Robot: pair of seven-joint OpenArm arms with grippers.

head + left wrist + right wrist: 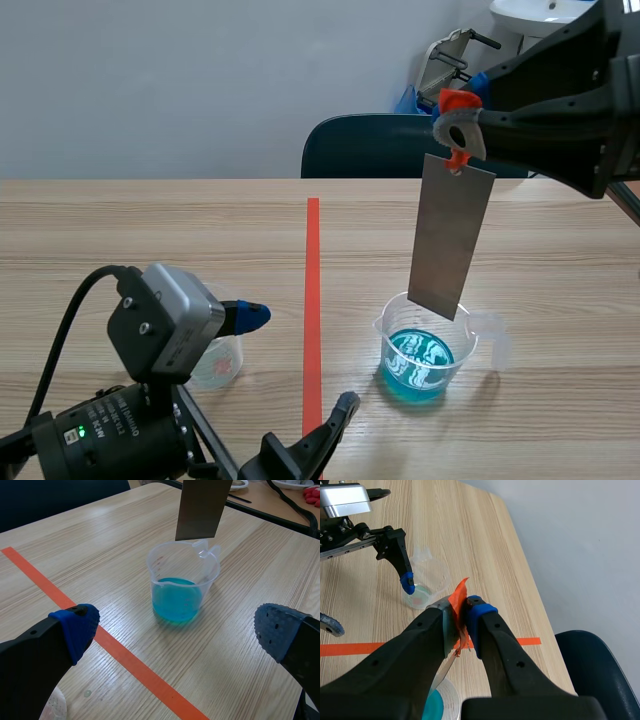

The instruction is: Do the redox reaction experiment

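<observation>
While left jaws stand wide apart low over the counter [150,230], a beaker [386,326] of blue liquid [418,364] sits right of the tape line [313,300]; right jaws, raised, clamp a grey metal strip [452,240] hanging over it, above the liquid.

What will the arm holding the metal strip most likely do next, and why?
Probably lower it straight down. The right gripper holds the metal strip by its orange tag, hanging upright over the beaker. Its lower edge sits about at the rim, above the blue liquid, so it is not yet dipped.
</observation>
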